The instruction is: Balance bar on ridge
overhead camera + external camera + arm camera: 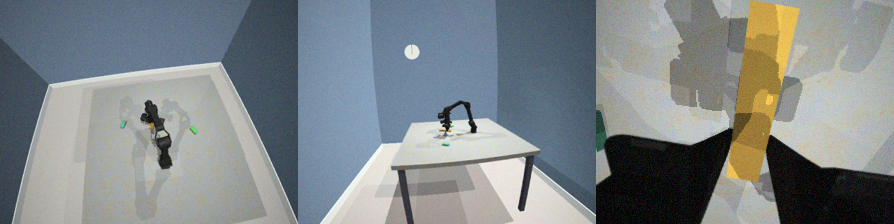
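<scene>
The orange bar (151, 126) (441, 130) (763, 55) looks about level in the exterior view, off the table. It lies across the top of the small blue-grey ridge (446, 134); the exact contact is too small to tell. My gripper (447, 129) (749, 135) is slightly open, pointing down, with its fingertips on either side of the bar and hardly any gap to its sides. In the wrist view one bar end shows between the fingers and the long part reaches up the picture. The arm hides most of the bar in the top view.
A teal block (123, 124) (446, 144) (600, 132) lies on the table (208, 182) (428, 157) to one side of the ridge. A bright green block (193, 129) (452, 126) lies on the other side. The arm's base (165, 162) (474, 129) stands to the right of the gripper in the exterior view.
</scene>
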